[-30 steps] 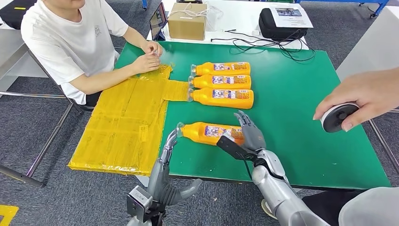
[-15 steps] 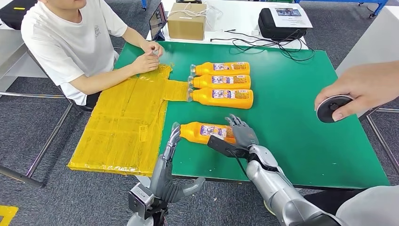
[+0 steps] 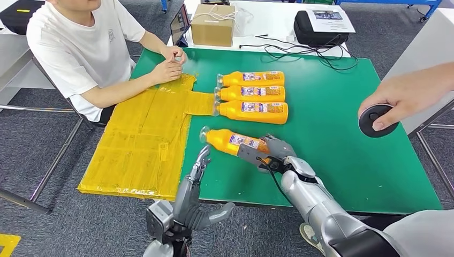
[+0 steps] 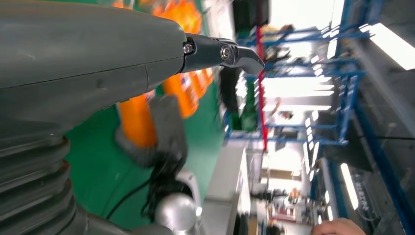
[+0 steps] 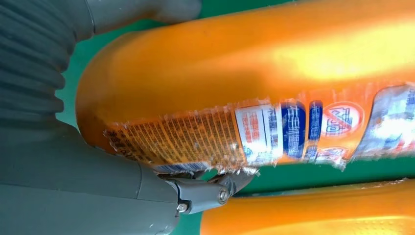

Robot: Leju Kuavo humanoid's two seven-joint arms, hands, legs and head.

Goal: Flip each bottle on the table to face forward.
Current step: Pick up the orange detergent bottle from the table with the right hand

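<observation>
The label on the orange bottle (image 5: 254,83) carries fine print and blue-and-white characters, too blurred to read. Labels on the three bottles (image 3: 251,93) at twelve o'clock are likewise illegible.

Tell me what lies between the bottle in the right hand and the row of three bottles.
Head view: only bare green table separates the held bottle, gripped by the right hand, from the nearest bottle of the row.

Green table (image 3: 342,139) sits on grey carpet floor (image 3: 37,144). Behind it is a white desk (image 3: 270,21) with a cardboard box (image 3: 212,24) and black case (image 3: 319,29); a yellow sheet (image 3: 144,142) lies flat over the table's left part.
</observation>
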